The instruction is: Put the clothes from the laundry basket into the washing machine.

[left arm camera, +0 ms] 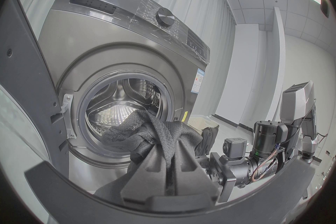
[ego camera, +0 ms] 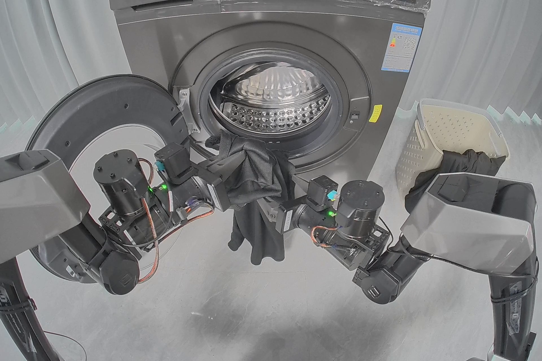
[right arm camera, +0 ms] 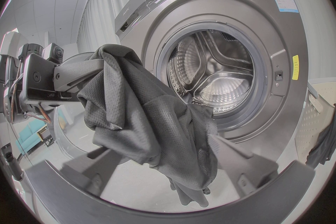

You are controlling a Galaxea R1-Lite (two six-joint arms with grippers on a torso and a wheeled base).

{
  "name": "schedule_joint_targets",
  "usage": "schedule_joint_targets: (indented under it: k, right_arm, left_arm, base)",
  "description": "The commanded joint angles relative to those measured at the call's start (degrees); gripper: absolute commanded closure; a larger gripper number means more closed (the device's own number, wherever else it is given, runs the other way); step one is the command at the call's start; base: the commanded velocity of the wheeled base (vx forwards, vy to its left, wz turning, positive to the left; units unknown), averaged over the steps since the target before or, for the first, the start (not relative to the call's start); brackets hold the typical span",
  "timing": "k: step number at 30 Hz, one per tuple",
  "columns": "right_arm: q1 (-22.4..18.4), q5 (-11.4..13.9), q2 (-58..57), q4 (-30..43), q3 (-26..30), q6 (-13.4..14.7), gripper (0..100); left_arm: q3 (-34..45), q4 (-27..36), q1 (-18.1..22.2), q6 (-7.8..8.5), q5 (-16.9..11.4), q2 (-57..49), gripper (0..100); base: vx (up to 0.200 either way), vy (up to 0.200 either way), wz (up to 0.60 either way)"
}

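- Head view shows the washing machine with its door swung open to the left. The drum looks bare of clothes as far as can be seen.
- A dark garment hangs at the lower lip of the opening, not yet inside, and its tail dangles toward the floor.
- Left hand is pinched tight on the garment. The right hand is spread wide, with cloth draped between its fingers.
- Basket, on the floor by the machine's right side, holds more dark clothes, so most of the job looks left.
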Motion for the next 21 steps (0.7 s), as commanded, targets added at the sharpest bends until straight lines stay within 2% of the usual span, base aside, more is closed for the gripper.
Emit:
schedule_joint_targets:
  k: [1, 8, 14, 16, 17, 21]
  right_arm:
    - [0.12, 0.02, 0.10, -0.15, -0.18, 0.01, 100]
    - [0.47, -0.07, -0.52, -0.32, 0.08, 0.10, 100]
    - [1.09, -0.15, -0.78, -0.59, 0.26, 0.28, 100]
    - [1.35, -0.24, -1.13, -0.76, 0.35, 0.37, 100]
    - [1.35, -0.24, -1.57, -0.76, 0.78, 0.45, 100]
    - [1.35, -0.24, -4.03, -0.94, 2.89, 0.63, 100]
  left_arm:
    - [0.05, -0.03, 0.00, -0.02, -0.01, 0.02, 100]
    - [-0.04, -0.03, 0.18, -0.11, -0.01, 0.45, 100]
    - [0.23, 0.05, 0.18, -2.31, -0.01, 0.19, 100]
    - [0.67, 0.05, 0.18, -2.57, -0.10, 0.10, 100]
    - [0.49, 0.05, 0.27, -2.66, -0.10, 0.19, 0]
    - [-0.13, 0.05, 1.76, -3.01, 0.08, 0.54, 0]
  base:
    - [0.000, 0.000, 0.00]
    - [0.000, 0.000, 0.00]
    - [0.000, 0.000, 0.00]
    - [0.000, 0.000, 0.00]
    - [0.000, 0.000, 0.00]
    - [0.000, 0.000, 0.00]
